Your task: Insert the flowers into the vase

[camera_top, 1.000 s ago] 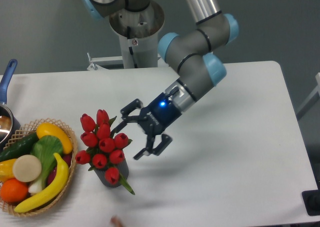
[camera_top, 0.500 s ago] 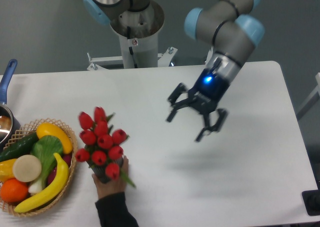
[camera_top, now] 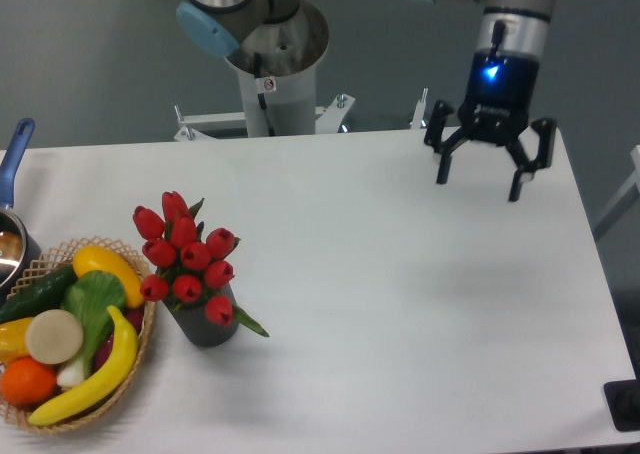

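The flowers point(camera_top: 183, 257), a bunch of red tulip buds with green leaves, stand in the vase point(camera_top: 204, 326), a short dark grey cylinder at the front left of the white table point(camera_top: 400, 304). The buds lean left over the vase's rim toward the basket. My gripper point(camera_top: 480, 180) hangs open and empty above the table's far right part, fingers slanting forward and down, far from the vase.
A woven basket point(camera_top: 130, 374) of fruit and vegetables sits right beside the vase at the left edge. A pot with a blue handle point(camera_top: 14, 154) is at the far left. The arm's base column point(camera_top: 268, 74) stands behind the table.
My gripper rose and swung from beside the flowers to the far right. A hand came in from the front, shifted the vase with the flowers slightly left, and withdrew.
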